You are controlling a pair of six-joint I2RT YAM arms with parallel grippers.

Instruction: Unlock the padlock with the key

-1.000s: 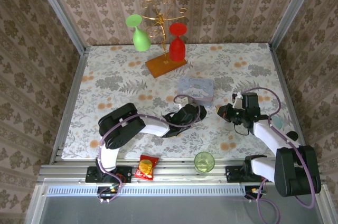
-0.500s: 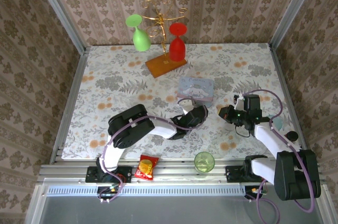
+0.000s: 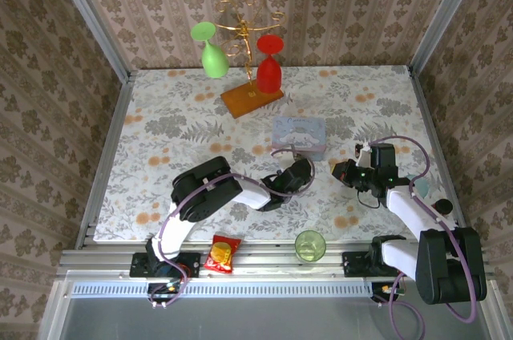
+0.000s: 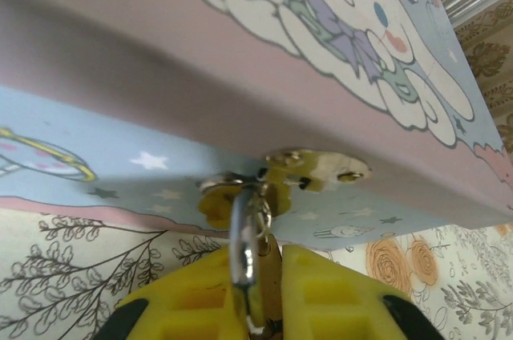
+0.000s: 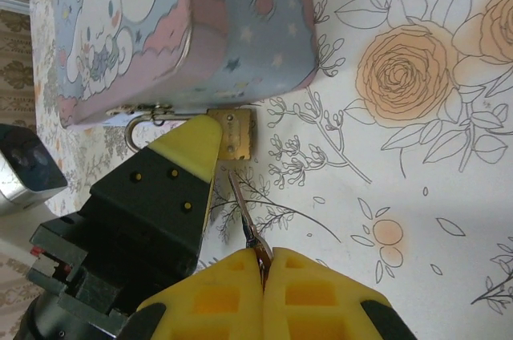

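Note:
The small brass padlock [image 5: 234,133] hangs by its silver shackle [image 4: 244,252] from the hasp [image 4: 317,167] on the front of the pale-blue tin [image 3: 298,133]. My left gripper [image 3: 303,165] is shut on the padlock, its yellow fingers [image 5: 188,151] pinching the body just below the tin's edge. My right gripper [image 5: 263,272] is shut on the thin silvery key [image 5: 244,212]. The key's tip points up at the bottom of the padlock body, a short gap away. In the top view my right gripper [image 3: 338,170] is just right of the left one.
A green cup [image 3: 309,245] and a red-yellow snack packet [image 3: 222,253] sit at the table's near edge. At the back a gold rack on a wooden base [image 3: 252,99] holds a green and a red glass. The tin lies directly behind my left gripper.
My left gripper has moved right and up to the tin's front and closed on the padlock. The tin has shifted slightly. My right gripper edged a little right, still holding the key.

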